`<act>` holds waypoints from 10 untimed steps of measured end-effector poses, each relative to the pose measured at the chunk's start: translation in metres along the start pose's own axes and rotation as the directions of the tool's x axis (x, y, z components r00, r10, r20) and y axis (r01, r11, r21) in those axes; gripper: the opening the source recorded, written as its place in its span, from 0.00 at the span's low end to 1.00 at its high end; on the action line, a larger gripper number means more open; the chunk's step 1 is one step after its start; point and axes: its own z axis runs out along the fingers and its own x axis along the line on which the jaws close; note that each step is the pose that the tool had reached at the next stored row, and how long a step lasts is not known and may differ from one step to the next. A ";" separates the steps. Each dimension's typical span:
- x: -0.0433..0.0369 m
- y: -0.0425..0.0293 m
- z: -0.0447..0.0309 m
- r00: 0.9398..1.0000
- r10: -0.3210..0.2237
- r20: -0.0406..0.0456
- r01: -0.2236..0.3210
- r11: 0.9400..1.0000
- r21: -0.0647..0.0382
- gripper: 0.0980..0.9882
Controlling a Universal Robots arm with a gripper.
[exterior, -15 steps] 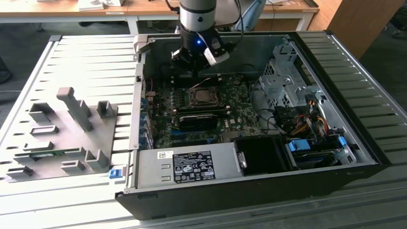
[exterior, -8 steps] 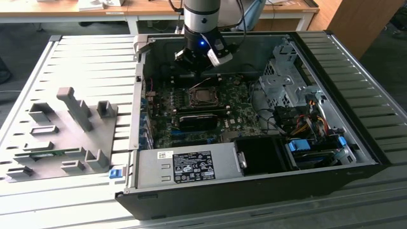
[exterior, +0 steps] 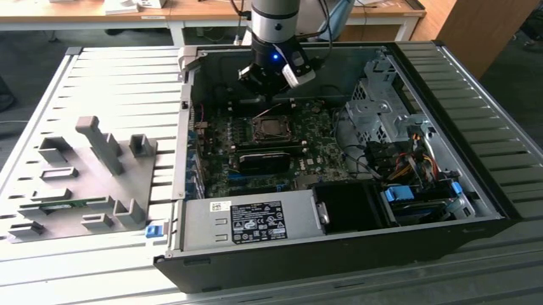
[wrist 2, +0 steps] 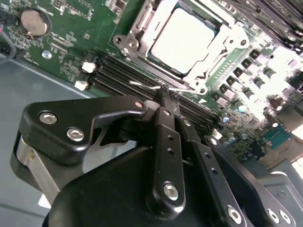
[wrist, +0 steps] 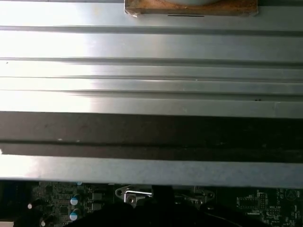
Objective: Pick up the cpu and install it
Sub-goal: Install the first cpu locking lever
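Nearest in the exterior view, the power supply (exterior: pixel 246 222) with its white label is mounted along the front edge of the open computer case (exterior: pixel 458 210). To the exterior view's right of it, a black drive bay (exterior: pixel 352 203) and a bundle of coloured cables (exterior: pixel 407 165) are seen. On the slatted metal table (exterior: pixel 102 76), to the exterior view's left of the case, a grey fixture tray (exterior: pixel 81 184) with upright blocks is laid.

Further in, the green motherboard (exterior: pixel 254 159) is seen lying flat in the case. A black card (exterior: pixel 259 162) is seated across it. Beyond the card, the socket (exterior: pixel 273 129) is found, and the cpu (exterior: pixel 273 129) is seated inside its metal frame; in the second wrist view the shiny silver top of the cpu (wrist 2: pixel 180 40) is shown within the frame, with black memory slots (wrist 2: pixel 128 75) just beside it.

Farthest back, the gripper (exterior: pixel 269 95) is held above the board, just beyond the socket, on the arm (exterior: pixel 273 25). In the second wrist view the gripper (wrist 2: pixel 165 92) is shown with its fingers (wrist 2: pixel 163 101) drawn together at the tips, nothing held between them, and the tips are apart from the cpu.
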 end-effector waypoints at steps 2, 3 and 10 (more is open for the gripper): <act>-0.0013 0.0001 0.0007 1.000 0.001 0.000 -0.001 1.000 0.000 0.01; -0.0019 0.0002 0.0010 1.000 0.001 0.000 -0.001 1.000 0.000 0.01; -0.0055 0.0001 0.0053 1.000 0.002 0.000 -0.002 1.000 0.000 0.01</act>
